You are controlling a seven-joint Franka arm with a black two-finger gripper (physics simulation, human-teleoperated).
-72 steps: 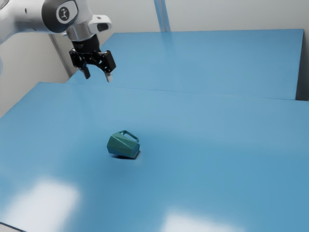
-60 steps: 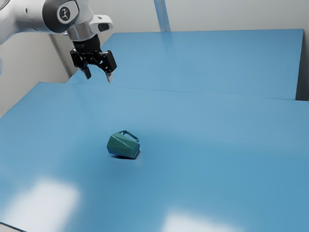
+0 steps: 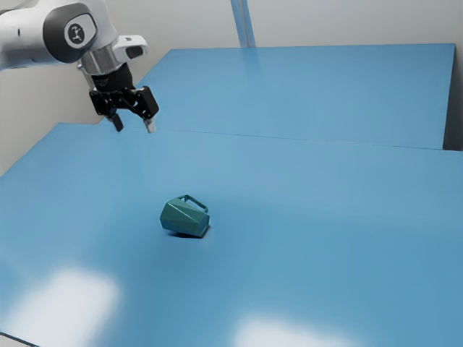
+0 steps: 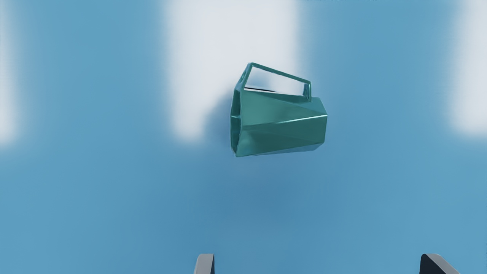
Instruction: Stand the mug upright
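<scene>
Sliding to the exterior view's left & a bit down, maybe nearer, your pincer is spread w/ nothing in it; the mug still lies sideways on the desk, so it needs tipping up.

Green faceted mug, lying on its side, on blue table

Bright light throws soft-edged white glare on the blue table, with shadow beneath the mug.

Glossy blue tabletop, white glare patches; pale grey walls, blue upright strip.
</scene>
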